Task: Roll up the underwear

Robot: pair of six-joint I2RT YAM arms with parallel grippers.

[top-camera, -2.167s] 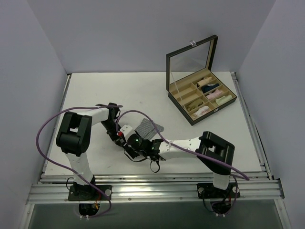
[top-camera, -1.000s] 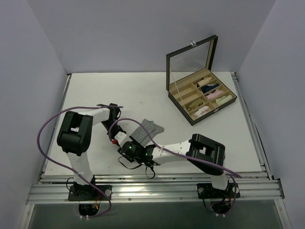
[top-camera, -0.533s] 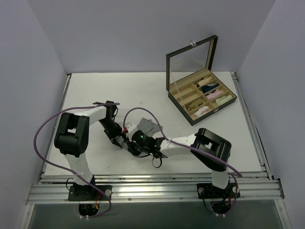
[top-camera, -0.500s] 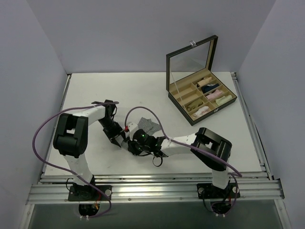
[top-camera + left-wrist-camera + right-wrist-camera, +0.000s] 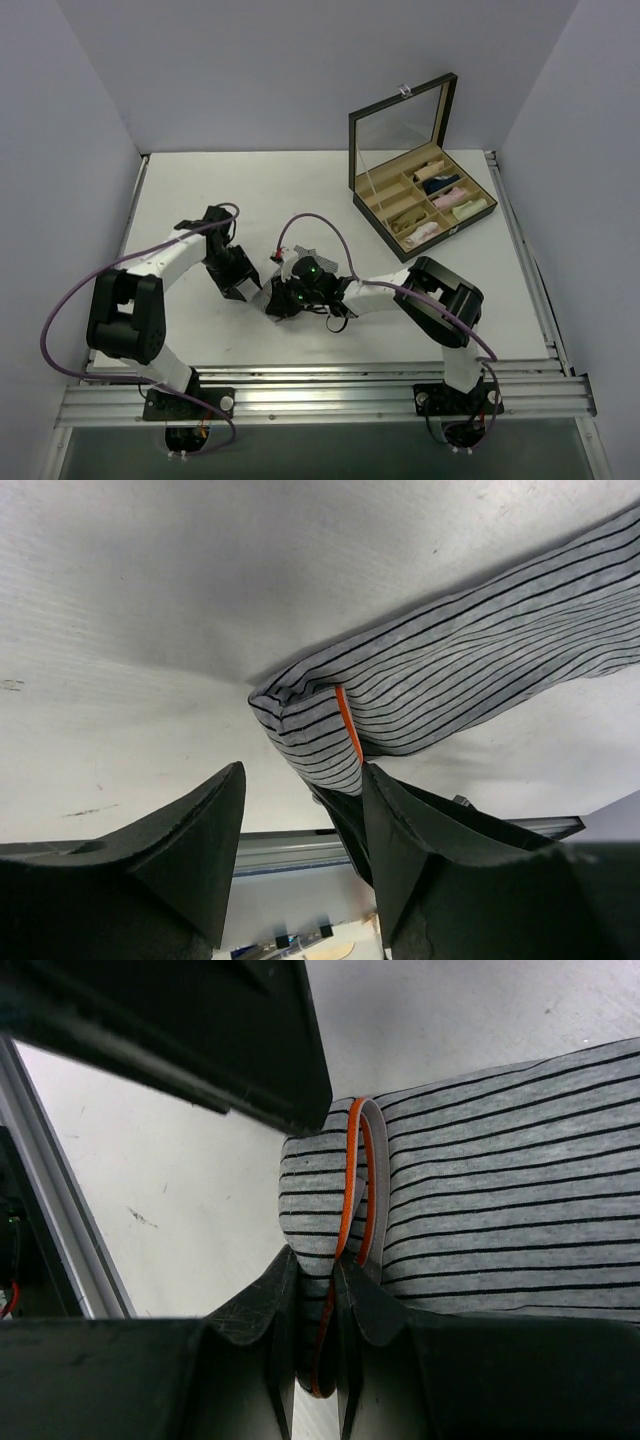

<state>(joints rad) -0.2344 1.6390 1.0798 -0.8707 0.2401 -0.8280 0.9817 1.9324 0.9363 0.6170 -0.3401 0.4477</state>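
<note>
The underwear (image 5: 500, 1160) is grey cloth with fine dark stripes and an orange waistband edge, lying folded on the white table. My right gripper (image 5: 315, 1270) is shut on its folded end, pinching the waistband between the fingers. My left gripper (image 5: 300, 800) is open, and the cloth's folded corner (image 5: 320, 740) sits just ahead of its fingertips, against the right finger. From above, the underwear (image 5: 300, 254) is mostly hidden under the right gripper (image 5: 282, 298). The left gripper (image 5: 246, 285) stands close beside it on the left.
A dark compartment box (image 5: 375, 215) with its mirrored lid up stands at the back right, holding several small rolled garments. The left gripper's black finger (image 5: 200, 1030) fills the upper left of the right wrist view. The aluminium rail (image 5: 320, 395) runs along the near edge.
The left gripper has opened, let go of the cloth and drawn back a little to the left. The right gripper has closed on the underwear's folded waistband end.
</note>
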